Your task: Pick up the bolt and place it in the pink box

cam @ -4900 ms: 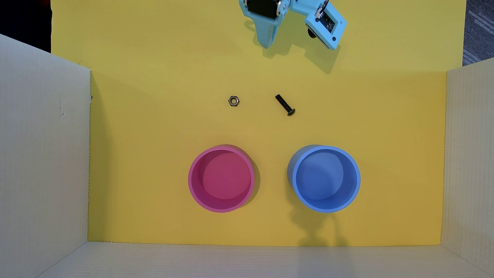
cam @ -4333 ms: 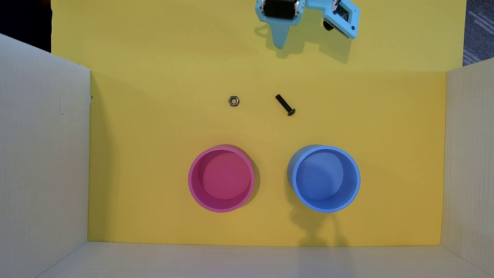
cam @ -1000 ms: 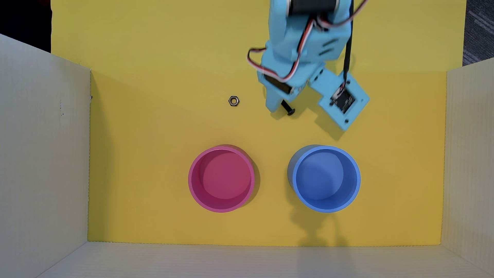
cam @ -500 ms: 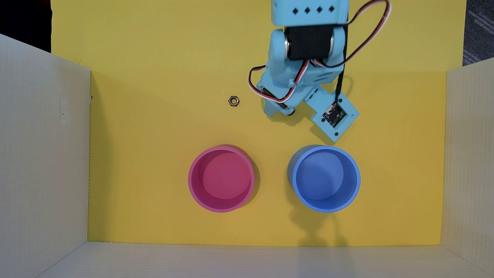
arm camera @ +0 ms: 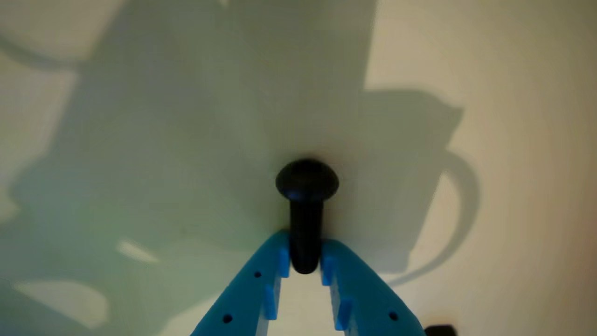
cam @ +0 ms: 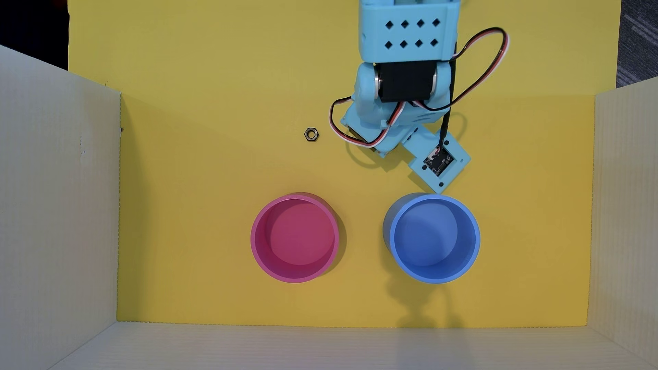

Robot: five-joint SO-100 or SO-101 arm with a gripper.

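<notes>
In the wrist view my gripper point(arm camera: 304, 254) is shut on the bolt point(arm camera: 305, 205), a small black screw. The two blue fingertips point(arm camera: 275, 266) clamp its shank and its rounded head points away from the camera, close to the pale surface. In the overhead view the light blue arm point(cam: 398, 106) hides the bolt and the fingers; the wrist sits above the yellow floor, up and to the right of the pink box point(cam: 294, 237). The pink box is a round magenta cup and it is empty.
A same-shaped blue round container point(cam: 432, 238) stands right of the pink box, just below the arm's camera mount point(cam: 439, 163). A silver hex nut point(cam: 311, 134) lies left of the arm. White cardboard walls point(cam: 57, 213) enclose the yellow floor on three sides.
</notes>
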